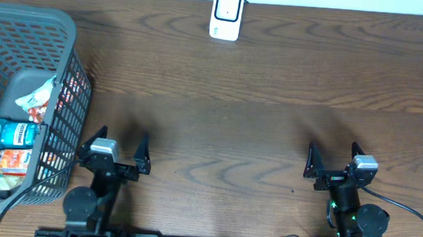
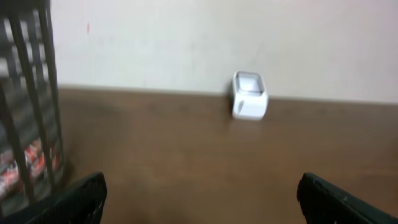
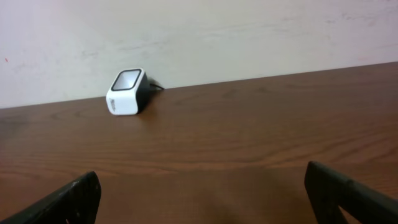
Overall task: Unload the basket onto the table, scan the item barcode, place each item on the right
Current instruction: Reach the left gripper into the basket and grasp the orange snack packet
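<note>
Blue-labelled can (image 1: 12,133) and crinkled snack packets (image 1: 35,97) inside grey plastic mesh basket (image 1: 26,15) at left of brown wooden table (image 1: 233,120), small white barcode scanner (image 1: 227,15) at far edge, left gripper (image 1: 122,139) and right gripper (image 1: 333,151) near front edge, jaws spread wide, holding nothing

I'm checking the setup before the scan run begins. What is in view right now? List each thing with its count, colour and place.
table: one, dark brown wood, under everything
basket: one, grey plastic mesh, left edge of the table
blue container: one, blue with a white label, lying in the basket
snack packets: at least two, white with orange and red print, in the basket beside the blue container
barcode scanner: one, white with a dark window, middle of the far edge
left claw: one, black, open and empty, near edge beside the basket
right claw: one, black, open and empty, near edge on the right
</note>
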You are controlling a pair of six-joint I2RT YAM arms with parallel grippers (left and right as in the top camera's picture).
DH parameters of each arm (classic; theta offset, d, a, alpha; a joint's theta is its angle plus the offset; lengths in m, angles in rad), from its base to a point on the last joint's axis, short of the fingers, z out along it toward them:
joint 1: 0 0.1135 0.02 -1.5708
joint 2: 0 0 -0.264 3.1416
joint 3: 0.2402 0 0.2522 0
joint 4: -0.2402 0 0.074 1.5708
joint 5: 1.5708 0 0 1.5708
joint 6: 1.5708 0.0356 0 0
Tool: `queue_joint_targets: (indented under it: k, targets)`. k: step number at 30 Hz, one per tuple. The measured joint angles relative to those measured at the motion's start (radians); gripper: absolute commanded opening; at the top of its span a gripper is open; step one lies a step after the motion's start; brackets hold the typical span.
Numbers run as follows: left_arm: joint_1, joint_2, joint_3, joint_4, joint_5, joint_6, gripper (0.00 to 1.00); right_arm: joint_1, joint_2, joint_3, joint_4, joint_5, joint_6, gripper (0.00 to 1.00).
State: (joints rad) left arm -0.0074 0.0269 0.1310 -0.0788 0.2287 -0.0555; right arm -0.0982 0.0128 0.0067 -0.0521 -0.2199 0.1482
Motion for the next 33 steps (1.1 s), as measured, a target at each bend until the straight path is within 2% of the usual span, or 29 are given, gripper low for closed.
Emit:
queue_joint_targets:
  k: [6,12,17,22,28,33]
  targets:
    - [0.0,0.118,0.203,-0.048,0.015,0.0,0.98,0.0,0.0,0.0,0.0,0.0,0.0,0.99]
    - [0.0,0.38,0.467,-0.154,0.051,-0.022,0.98,0.0,0.0,0.0,0.0,0.0,0.0,0.99]
    - [0.0,0.575,0.726,-0.315,0.07,-0.039,0.98,0.0,0.0,0.0,-0.001,0.002,0.0,0.99]
    - [0.0,0.699,0.945,-0.505,0.086,-0.048,0.98,0.0,0.0,0.0,0.0,0.004,0.0,0.99]
    - [0.0,0.732,0.99,-0.649,0.127,-0.049,0.98,0.0,0.0,0.0,0.0,0.004,0.0,0.99]
    - [0.0,0.752,0.994,-0.603,0.133,-0.05,0.98,0.0,0.0,0.0,0.0,0.004,0.0,0.99]
